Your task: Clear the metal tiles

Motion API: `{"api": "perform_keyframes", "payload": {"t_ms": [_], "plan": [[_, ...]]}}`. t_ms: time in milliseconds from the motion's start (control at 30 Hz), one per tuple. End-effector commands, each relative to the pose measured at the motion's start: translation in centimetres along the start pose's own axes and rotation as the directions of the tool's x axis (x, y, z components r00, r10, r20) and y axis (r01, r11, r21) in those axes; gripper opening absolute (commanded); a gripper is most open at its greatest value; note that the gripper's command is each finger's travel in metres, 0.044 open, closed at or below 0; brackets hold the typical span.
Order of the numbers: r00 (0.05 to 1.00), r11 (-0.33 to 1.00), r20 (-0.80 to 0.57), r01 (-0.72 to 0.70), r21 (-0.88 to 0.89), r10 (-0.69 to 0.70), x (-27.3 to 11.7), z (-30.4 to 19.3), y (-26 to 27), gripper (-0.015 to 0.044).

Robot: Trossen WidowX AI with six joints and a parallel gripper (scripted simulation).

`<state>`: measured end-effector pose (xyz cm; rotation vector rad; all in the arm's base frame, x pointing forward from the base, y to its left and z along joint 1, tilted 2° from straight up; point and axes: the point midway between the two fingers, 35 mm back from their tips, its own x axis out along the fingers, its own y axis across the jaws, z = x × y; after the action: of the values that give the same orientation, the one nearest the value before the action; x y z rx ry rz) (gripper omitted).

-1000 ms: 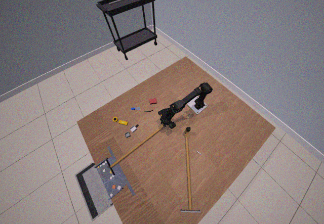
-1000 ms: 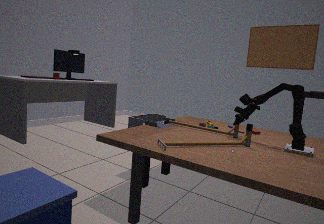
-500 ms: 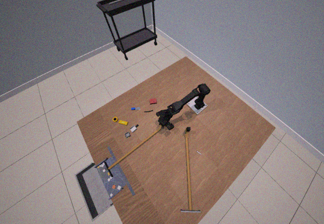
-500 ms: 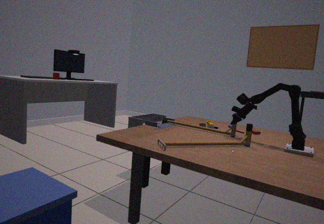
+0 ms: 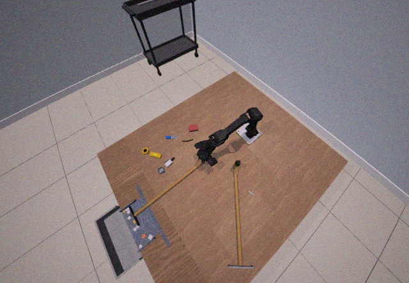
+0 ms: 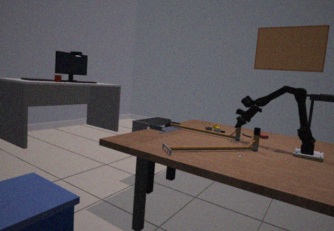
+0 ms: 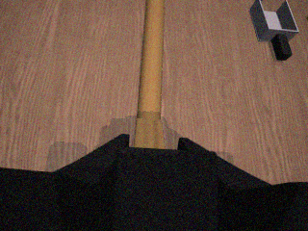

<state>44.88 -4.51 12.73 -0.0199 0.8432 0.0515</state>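
Observation:
My gripper (image 5: 201,161) (image 6: 238,128) (image 7: 153,143) is shut on the upright grip of the long scraper, whose wooden handle (image 5: 168,188) (image 6: 202,130) (image 7: 153,63) reaches out to the plate. Its dark blade (image 5: 137,220) is over the steel bench plate (image 5: 149,221) (image 6: 172,128), toward the box side. Several white and orange tiles lie on the plate between blade and box. An orange tile (image 5: 143,236) and a white tile (image 5: 150,237) lie beyond one blade end, with another white tile (image 5: 140,246) near the plate's corner. The catch box (image 5: 110,252) (image 6: 139,126) adjoins the plate's far edge. Whether it holds tiles is unclear.
A second long tool (image 5: 237,207) (image 6: 210,148) with a grey head lies on the table. A red block (image 5: 193,128), a yellow ring (image 5: 145,150), a yellow block (image 5: 155,154) and a small grey tray (image 5: 160,170) lie beyond the scraper handle. A screw (image 5: 250,193) lies beside the second tool.

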Motion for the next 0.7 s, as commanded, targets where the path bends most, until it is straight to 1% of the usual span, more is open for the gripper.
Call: {"api": "perform_keyframes", "payload": {"t_ms": [0,667], "plan": [[1.000,1.000,0.017,0.005,0.002,-0.005,0.2,1.2,-0.1,0.0000],[1.000,1.000,0.019,0.005,0.002,-0.005,1.9,3.3,-0.3,0.0000]]}}
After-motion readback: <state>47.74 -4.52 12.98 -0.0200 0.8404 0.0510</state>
